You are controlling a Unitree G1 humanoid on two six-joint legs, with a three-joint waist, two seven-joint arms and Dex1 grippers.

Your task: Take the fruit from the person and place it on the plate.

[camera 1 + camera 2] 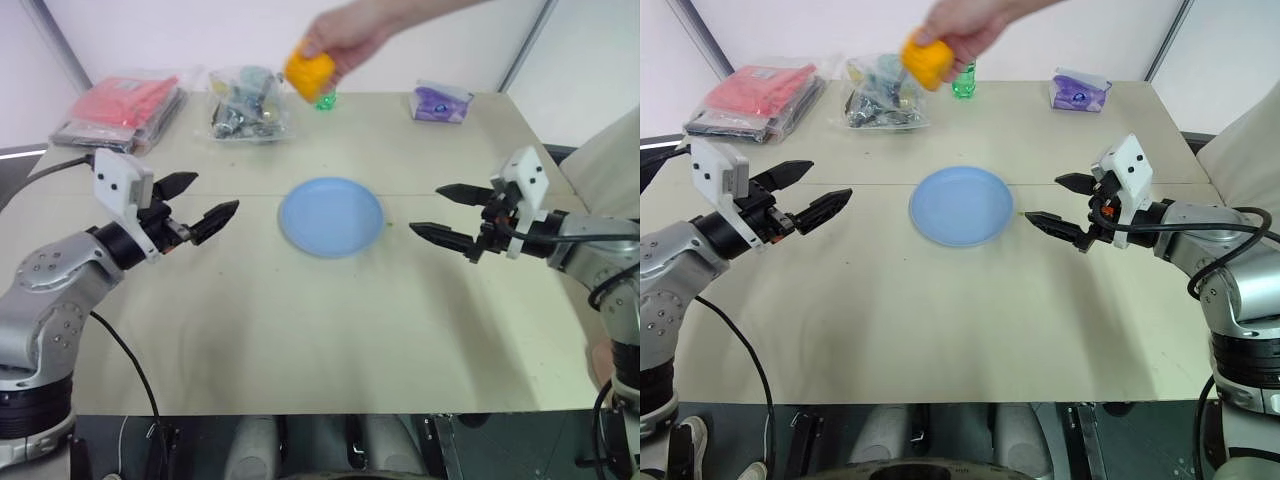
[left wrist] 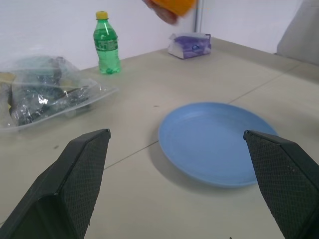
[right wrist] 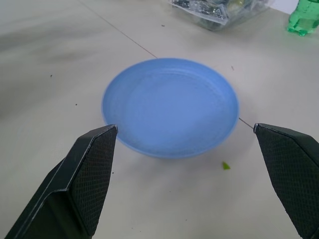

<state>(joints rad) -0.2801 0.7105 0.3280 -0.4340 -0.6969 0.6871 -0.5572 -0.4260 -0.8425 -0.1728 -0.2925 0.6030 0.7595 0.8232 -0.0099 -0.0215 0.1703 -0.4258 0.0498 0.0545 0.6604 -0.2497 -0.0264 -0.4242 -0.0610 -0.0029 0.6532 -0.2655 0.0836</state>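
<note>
Above the far side of the table (image 1: 300, 330), a person's hand (image 1: 345, 35) is gripping the fruit (image 1: 308, 72) in the air, over a clear bag (image 1: 245, 100) and a green bottle (image 1: 963, 82). On the table's middle, the plate (image 1: 331, 216) is lying bare. The left gripper (image 1: 197, 205) is hanging beside the plate with its fingers spread wide, holding nothing. The right gripper (image 1: 445, 212) is hanging on the other side, spread wide too. Red packs (image 1: 120, 108) and a purple pack (image 1: 440, 102) are sitting along the far edge.
</note>
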